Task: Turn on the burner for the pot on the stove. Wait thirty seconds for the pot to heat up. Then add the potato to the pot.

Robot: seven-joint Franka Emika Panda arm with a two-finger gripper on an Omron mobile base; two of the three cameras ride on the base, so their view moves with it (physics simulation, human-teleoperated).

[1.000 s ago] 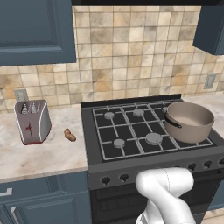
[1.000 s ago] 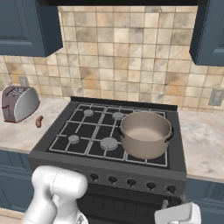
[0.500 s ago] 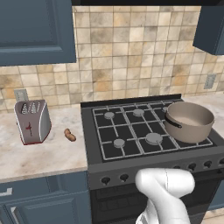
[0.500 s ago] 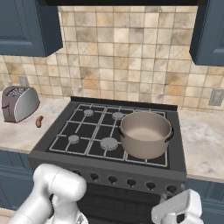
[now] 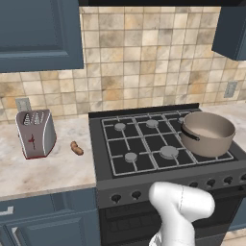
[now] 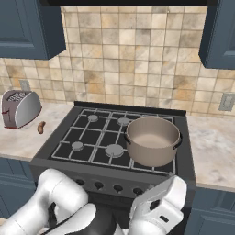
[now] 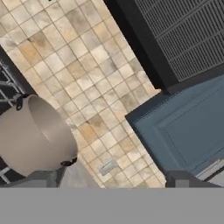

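Note:
The grey-brown pot (image 5: 207,132) (image 6: 152,140) stands on the front right burner of the black stove (image 5: 144,142) (image 6: 94,137). To the left of the stove, on the counter, lies the small brown potato (image 5: 76,148) (image 6: 41,127), close to the toaster. My gripper (image 7: 116,179) is low in front of the stove and tilted upward; its fingertips stand wide apart, open, with nothing between them. In the hand view the pot (image 7: 35,135) sits at the left, with the tiled wall behind it. My white hand (image 6: 158,206) is held higher than the stove's front edge.
A silver toaster (image 5: 34,133) (image 6: 18,108) stands at the left of the counter. Dark knobs (image 5: 115,197) (image 6: 98,185) line the stove's front panel. Blue upper cabinets (image 5: 38,33) (image 7: 183,122) and a range hood (image 7: 183,35) hang above. Counter (image 6: 211,147) extends right of the stove.
In the right base view my hand has risen and moved left in front of the stove. Pot and potato have not moved.

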